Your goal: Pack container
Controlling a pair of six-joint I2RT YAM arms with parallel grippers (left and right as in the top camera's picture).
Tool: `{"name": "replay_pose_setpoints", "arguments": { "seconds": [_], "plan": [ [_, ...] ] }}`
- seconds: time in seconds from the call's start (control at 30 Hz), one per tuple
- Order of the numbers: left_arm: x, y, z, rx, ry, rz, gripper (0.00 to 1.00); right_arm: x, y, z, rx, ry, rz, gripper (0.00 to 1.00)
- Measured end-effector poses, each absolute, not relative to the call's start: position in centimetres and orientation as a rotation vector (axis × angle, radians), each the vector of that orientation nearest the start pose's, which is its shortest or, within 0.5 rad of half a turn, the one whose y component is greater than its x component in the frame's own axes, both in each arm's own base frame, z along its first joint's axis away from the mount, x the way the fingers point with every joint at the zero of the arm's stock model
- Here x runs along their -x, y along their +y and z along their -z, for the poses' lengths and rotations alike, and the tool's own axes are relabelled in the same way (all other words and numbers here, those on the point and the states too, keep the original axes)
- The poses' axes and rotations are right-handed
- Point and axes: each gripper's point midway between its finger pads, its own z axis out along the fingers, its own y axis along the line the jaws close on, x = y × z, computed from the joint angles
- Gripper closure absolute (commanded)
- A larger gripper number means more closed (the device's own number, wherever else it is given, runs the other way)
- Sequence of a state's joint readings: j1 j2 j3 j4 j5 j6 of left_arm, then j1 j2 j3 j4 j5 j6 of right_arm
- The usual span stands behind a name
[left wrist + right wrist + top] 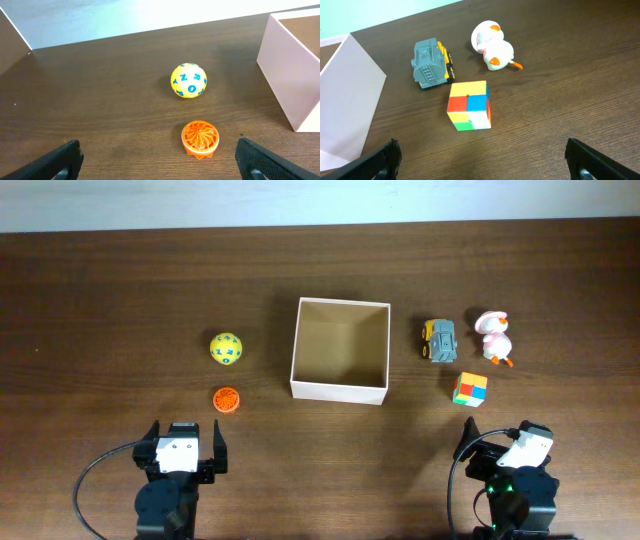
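Note:
The container [339, 388], a square shallow box, white outside and tan inside, stands at the table's middle and holds nothing that I can see; its wall shows in the left wrist view [287, 75] and the right wrist view [345, 100]. Left of it lie a yellow ball with blue letters [226, 348] [188, 80] and an orange disc toy [227, 398] [199, 138]. Right of it lie a grey toy truck [438, 340] [431, 64], a white duck [494, 336] [492, 45] and a colour cube [470, 389] [469, 105]. My left gripper [184, 448] [160, 165] and right gripper [500, 450] [482, 165] are open and empty near the front edge.
The dark wooden table [120, 300] runs to a pale wall at the back. A black cable [85, 485] loops beside the left arm's base.

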State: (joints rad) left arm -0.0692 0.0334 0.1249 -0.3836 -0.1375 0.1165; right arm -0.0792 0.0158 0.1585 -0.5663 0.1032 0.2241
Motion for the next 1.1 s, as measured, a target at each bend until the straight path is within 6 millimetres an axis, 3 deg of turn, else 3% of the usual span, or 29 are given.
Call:
{"name": "replay_pose_setpoints", "arguments": {
  "seconds": [0.27,0.37,0.5,0.63,0.73,0.87,1.1],
  "plan": [
    [-23.1,0.2,-13.6,-0.100,1.851,-0.128,0.01,-21.2,-2.9,-11.1,-0.346,1.963,-0.023,0.01],
    [-23.1,-0.7,-13.6,-0.135,1.847,-0.081,0.01,-21.4,-1.9,-11.1,-0.310,1.968,-0.080,0.01],
    [-23.4,-2.4,-15.3,-0.181,1.773,0.023,0.01,-22.0,0.3,-12.6,-0.225,1.918,-0.218,0.01],
    [-23.3,-2.9,-16.3,-0.147,1.763,0.087,0.01,-22.0,1.8,-13.5,-0.180,1.903,-0.320,0.01],
    [-23.4,-2.9,-18.6,-0.126,1.756,0.104,0.01,-21.9,2.3,-15.6,-0.171,1.888,-0.357,0.01],
    [-24.4,-2.8,-22.4,-0.106,1.796,0.107,0.01,-22.1,2.6,-20.5,-0.169,1.900,-0.381,0.01],
    [-28.5,-2.9,-26.0,-0.083,2.075,0.109,0.01,-24.4,2.6,-25.9,-0.197,2.197,-0.379,0.01]
  ]
}}
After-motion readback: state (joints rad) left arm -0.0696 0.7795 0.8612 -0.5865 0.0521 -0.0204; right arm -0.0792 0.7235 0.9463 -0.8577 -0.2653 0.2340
